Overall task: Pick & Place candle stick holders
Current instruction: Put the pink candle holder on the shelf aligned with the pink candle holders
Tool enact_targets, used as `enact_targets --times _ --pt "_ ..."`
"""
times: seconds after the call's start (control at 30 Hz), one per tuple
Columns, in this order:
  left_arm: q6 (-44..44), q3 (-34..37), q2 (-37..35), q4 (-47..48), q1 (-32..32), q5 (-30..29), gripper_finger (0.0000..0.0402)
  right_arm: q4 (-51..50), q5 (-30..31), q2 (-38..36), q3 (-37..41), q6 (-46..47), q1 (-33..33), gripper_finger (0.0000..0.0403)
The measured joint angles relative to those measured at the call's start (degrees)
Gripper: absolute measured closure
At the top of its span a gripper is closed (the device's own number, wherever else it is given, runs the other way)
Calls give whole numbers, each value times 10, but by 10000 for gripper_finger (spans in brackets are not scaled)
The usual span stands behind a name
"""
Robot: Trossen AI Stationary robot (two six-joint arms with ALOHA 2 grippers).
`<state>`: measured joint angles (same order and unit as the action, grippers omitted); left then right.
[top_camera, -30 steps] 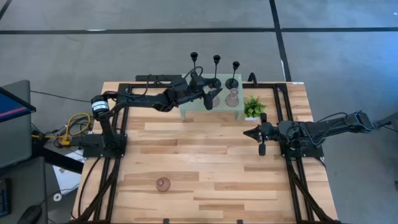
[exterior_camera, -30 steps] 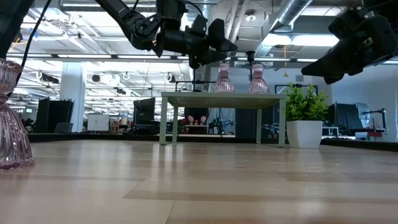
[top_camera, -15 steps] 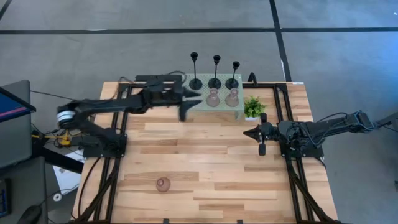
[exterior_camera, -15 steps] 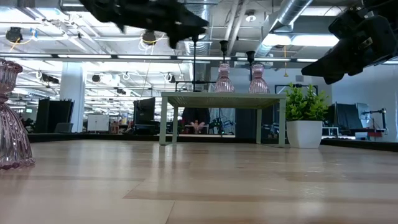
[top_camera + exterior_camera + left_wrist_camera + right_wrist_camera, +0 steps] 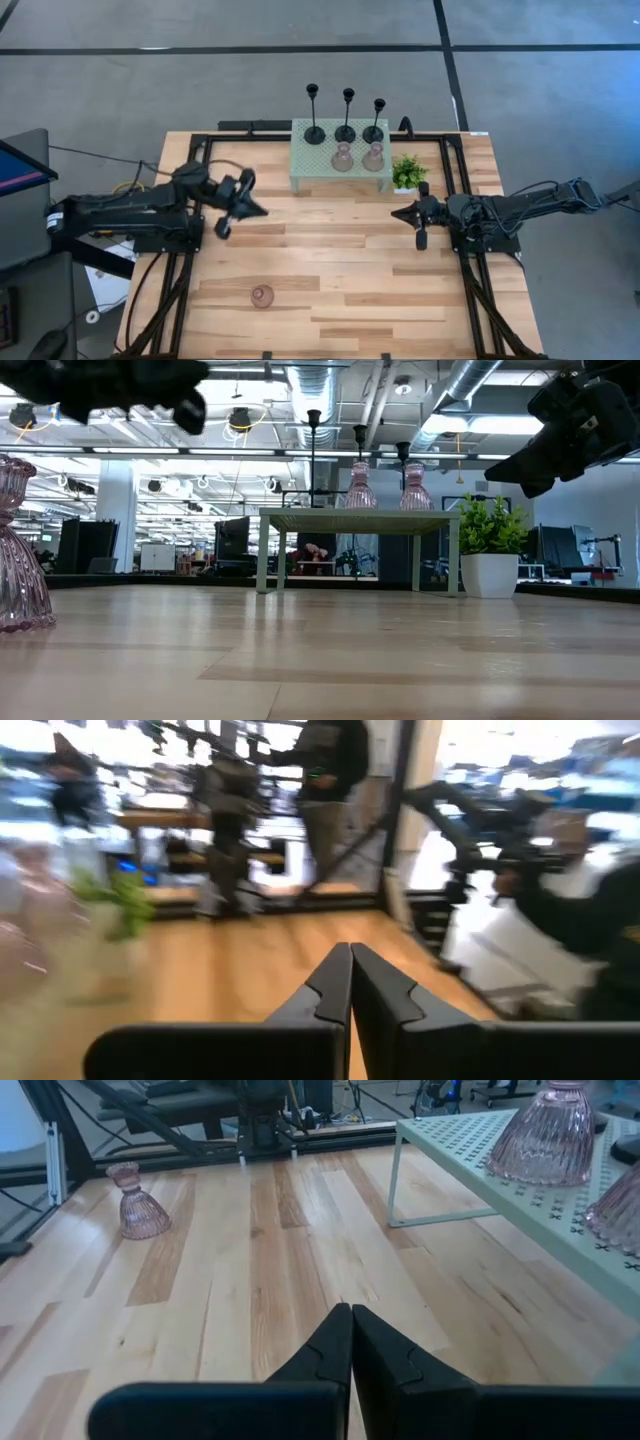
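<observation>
Five of the six candle stick holders already stand on the pale green mesh stand [image 5: 340,160] at the far side of the bench [image 5: 330,270]: three slim black holders [image 5: 345,115] in a row along its back edge and two pink holders [image 5: 358,157] side by side in front of them. The last pink holder [image 5: 262,295] sits alone on the bare wood near the front edge, left of centre, upright as far as the low view shows (there it looms at the frame's left border, base down). The step in hand looks like the fetch for this final piece. The left end effector [image 5: 238,203] hangs above the left part of the bench, between the stand and the lone holder, its fingers pressed together with nothing between them, as its wrist camera shows. The right end effector [image 5: 418,215] waits near the small potted plant [image 5: 407,172], likewise closed and empty. The next move, by my reading, calls for the left arm to travel toward the front edge, spread its fingers wide enough for the bulb, and descend over the narrow neck rather than the flared skirt, since the ribbed glass would probably slip from a low grip.
</observation>
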<state>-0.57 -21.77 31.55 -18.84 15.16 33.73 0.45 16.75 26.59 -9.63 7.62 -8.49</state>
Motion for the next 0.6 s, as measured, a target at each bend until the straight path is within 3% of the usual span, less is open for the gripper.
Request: enact_targets --times 0.17,0.3,0.6 --pt "-76 67 -48 -1 -38 23 389 0 0 0 0 14 0 403" --pt "-85 86 -47 -3 -82 20 395 0 -1 0 0 15 0 403" --pt "-83 85 -21 -22 -208 -69 395 0 -2 0 0 51 0 403"
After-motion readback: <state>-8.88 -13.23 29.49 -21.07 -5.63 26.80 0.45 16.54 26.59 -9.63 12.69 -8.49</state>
